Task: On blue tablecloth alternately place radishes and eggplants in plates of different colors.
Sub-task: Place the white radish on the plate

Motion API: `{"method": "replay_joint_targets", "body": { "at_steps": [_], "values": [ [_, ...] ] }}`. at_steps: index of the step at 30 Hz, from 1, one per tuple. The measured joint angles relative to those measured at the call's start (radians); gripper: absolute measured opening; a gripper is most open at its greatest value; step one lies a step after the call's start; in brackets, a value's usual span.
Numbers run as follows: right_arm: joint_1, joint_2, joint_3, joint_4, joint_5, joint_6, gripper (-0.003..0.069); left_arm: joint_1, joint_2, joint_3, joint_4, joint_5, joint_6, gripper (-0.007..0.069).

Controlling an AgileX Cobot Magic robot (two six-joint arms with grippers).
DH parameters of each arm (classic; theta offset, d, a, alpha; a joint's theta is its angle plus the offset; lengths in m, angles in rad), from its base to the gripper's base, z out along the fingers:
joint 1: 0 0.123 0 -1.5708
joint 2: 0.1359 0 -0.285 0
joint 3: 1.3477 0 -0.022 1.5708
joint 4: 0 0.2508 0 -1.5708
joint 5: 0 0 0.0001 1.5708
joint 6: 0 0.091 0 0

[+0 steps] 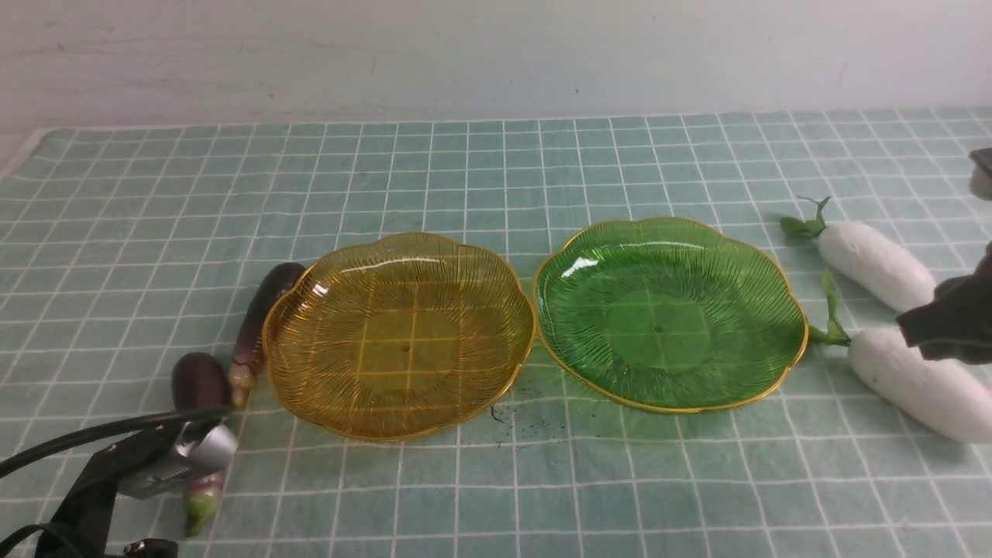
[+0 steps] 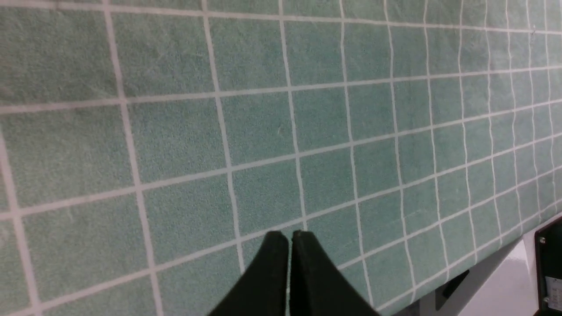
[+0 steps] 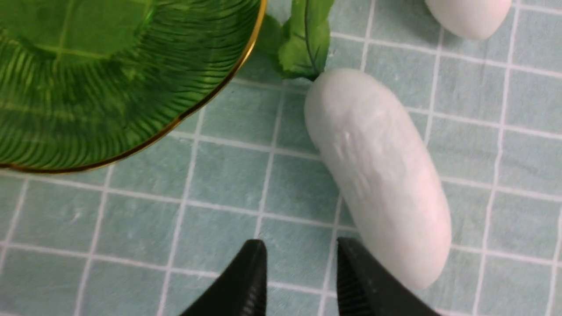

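On the blue tablecloth an amber plate and a green plate sit side by side, both empty. Two dark purple eggplants lie left of the amber plate. Right of the green plate lie two white radishes. My right gripper hovers open beside the nearer radish, with only cloth between its fingers. The left gripper is shut and empty over bare cloth.
My left arm and its cable cover part of the nearer eggplant at the front left. The nearer radish's leaf touches the green plate's rim. The cloth's edge and a black fixture show in the left wrist view.
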Motion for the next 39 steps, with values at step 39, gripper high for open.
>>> {"method": "replay_joint_targets", "body": {
  "at_steps": [39],
  "values": [
    [0.0,0.265,-0.297,0.027,0.059,0.156,0.0479,0.0,0.0,-0.001,0.0,-0.011,0.001,-0.0007]
  ]
}}
